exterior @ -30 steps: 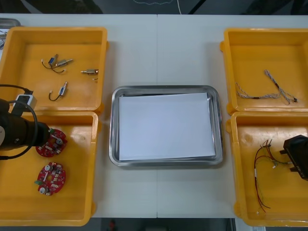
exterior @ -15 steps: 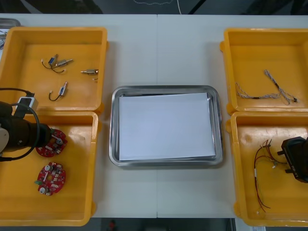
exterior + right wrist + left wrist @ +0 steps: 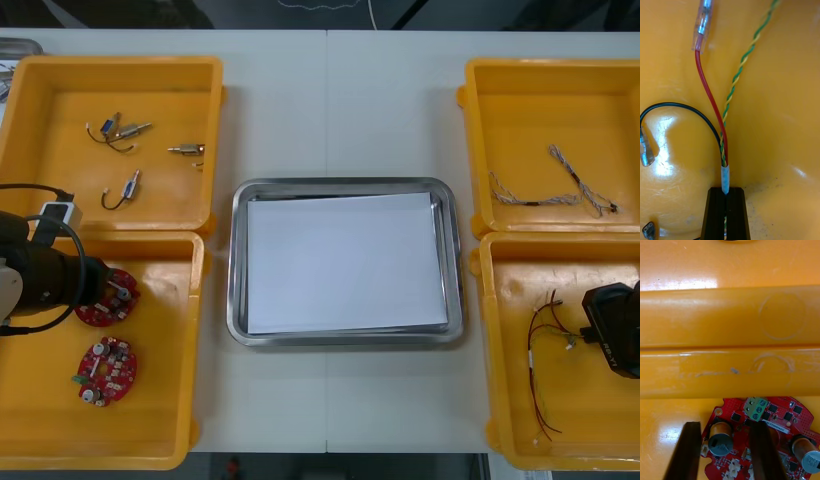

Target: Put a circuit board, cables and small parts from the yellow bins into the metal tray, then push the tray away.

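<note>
Down in the near right yellow bin (image 3: 600,420): right gripper (image 3: 725,193) pinched shut on the red and yellow cable (image 3: 725,176), lengthwise with the fingers. Opposite, left gripper (image 3: 725,425) spread wide astride the circuit board (image 3: 778,412) (nothing clamped yet). Inward over bin walls, metal tray (image 3: 340,185) wide open.

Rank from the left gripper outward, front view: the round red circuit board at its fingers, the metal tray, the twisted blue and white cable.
1. Round red circuit board, at the left gripper, near-left yellow bin.
2. Metal tray, table centre.
3. Twisted blue and white cable, far-right bin.
</note>
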### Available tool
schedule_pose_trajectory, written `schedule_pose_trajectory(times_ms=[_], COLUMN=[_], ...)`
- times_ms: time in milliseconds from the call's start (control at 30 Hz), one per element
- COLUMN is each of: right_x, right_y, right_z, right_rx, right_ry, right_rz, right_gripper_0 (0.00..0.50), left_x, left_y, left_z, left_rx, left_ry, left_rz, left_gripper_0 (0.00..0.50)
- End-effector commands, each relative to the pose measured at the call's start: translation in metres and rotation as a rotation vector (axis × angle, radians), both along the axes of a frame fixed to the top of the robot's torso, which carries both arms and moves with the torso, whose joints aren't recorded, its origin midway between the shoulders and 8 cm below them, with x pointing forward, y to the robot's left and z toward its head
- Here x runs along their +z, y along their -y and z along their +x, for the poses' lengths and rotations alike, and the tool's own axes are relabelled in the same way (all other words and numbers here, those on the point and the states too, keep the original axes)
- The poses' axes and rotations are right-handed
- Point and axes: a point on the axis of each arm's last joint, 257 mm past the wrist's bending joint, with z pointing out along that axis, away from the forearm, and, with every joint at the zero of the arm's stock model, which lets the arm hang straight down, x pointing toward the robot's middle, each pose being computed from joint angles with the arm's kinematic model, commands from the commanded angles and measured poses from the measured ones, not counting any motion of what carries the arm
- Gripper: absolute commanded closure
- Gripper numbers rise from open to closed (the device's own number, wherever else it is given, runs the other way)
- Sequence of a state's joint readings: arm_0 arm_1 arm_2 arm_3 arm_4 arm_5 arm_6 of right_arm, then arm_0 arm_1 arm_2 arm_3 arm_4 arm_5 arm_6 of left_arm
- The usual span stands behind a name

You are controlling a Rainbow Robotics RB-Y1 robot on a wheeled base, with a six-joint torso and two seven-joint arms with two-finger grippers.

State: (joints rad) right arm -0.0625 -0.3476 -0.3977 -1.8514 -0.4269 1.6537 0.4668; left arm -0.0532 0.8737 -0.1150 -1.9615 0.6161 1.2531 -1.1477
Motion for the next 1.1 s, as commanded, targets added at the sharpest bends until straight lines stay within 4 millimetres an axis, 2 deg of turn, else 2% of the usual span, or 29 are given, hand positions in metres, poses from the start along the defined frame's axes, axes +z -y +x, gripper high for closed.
schedule_pose_trajectory(times_ms=[33, 167, 500, 667, 933, 1100], right_x=[0.006, 0.020, 0.073, 0.093, 0.125, 0.148], right_y=[-0.006, -0.001, 0.029, 0.037, 0.042, 0.038], right_z=[0.004, 0.002, -0.031, -0.028, -0.024, -0.022], right_rx=[-0.010, -0.006, 0.028, 0.056, 0.132, 0.212], right_ry=[0.019, 0.031, -0.027, 0.002, 0.060, 0.101], right_rz=[0.016, -0.002, -0.119, -0.168, -0.168, -0.173], right_gripper_0=[0.500, 0.500, 0.500, 0.500, 0.500, 0.500], left_x=[-0.013, -0.014, -0.010, -0.002, 0.034, 0.057], left_y=[0.004, 0.004, 0.006, 0.005, 0.007, 0.014], left_z=[-0.009, -0.009, -0.009, -0.011, -0.025, -0.034], left_rx=[-0.068, -0.068, -0.074, -0.068, -0.063, -0.076], left_ry=[-0.021, -0.023, -0.017, -0.020, -0.041, -0.046], left_rz=[0.034, 0.034, 0.035, 0.037, 0.039, 0.053], left_gripper_0=[0.494, 0.500, 0.500, 0.500, 0.499, 0.499])
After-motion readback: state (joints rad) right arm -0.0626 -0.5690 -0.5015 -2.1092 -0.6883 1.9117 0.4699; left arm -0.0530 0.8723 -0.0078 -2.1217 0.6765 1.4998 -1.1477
